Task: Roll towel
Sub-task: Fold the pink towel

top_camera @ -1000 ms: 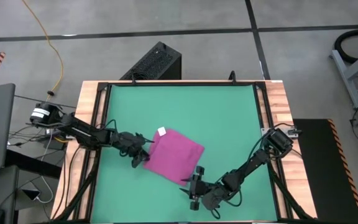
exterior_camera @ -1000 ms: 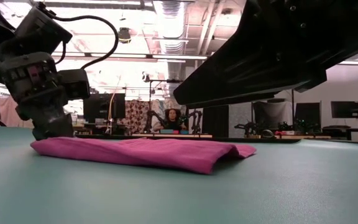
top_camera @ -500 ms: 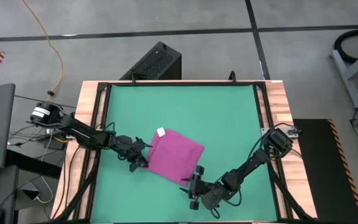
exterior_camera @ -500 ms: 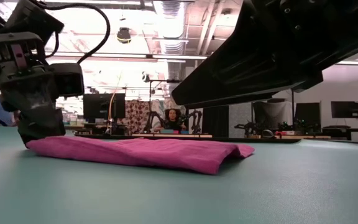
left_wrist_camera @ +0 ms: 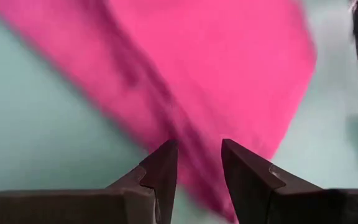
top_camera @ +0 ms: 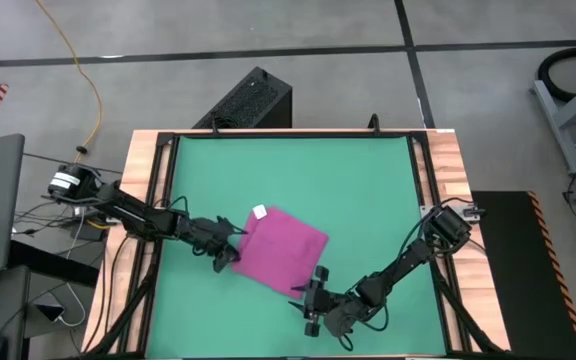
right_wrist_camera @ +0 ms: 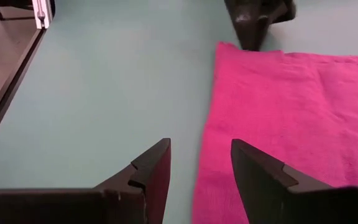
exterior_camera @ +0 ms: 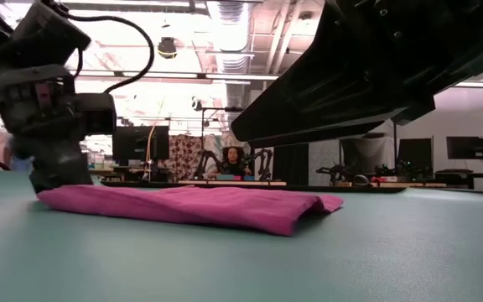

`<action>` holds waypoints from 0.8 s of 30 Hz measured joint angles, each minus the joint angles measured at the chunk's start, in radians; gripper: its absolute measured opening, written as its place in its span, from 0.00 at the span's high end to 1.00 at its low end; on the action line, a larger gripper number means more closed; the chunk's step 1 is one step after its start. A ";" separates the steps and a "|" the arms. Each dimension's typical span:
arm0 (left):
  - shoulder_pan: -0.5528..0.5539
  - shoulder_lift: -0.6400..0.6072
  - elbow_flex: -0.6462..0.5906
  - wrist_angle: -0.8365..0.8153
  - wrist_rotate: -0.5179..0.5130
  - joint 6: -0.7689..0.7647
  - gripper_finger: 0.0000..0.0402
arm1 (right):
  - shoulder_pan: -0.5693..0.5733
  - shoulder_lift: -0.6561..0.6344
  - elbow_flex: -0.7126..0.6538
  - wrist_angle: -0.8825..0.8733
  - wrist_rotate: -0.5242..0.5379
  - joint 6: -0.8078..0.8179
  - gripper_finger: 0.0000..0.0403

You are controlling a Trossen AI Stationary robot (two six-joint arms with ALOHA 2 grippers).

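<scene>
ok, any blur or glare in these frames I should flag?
Left wrist view: the towel is streaked with motion blur, while the left claw stays crisp. Right wrist view: sharp, towel weave readable. Low view: ceiling lights blow out the background; a dark, out-of-focus arm fills the upper right; the arm at the towel's far end is slightly smeared. High view: evenly lit, no glare on the green mat.

Grey concrete floor, yellow cable, monitors behind.

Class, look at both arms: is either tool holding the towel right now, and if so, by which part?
Nothing is held. The left tool stands open over the towel's edge, the right tool open at its near corner; the towel lies flat on the table.
</scene>
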 joint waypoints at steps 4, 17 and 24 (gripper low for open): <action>0.006 -0.001 0.001 0.073 -0.081 0.091 0.71 | -0.006 0.000 0.000 0.000 0.000 0.000 0.53; 0.076 0.006 0.002 -0.064 -0.083 0.112 0.71 | -0.013 0.000 0.000 0.000 0.000 0.018 0.53; 0.070 0.007 0.001 0.042 0.077 0.018 0.71 | -0.013 0.000 0.000 0.000 0.000 0.018 0.53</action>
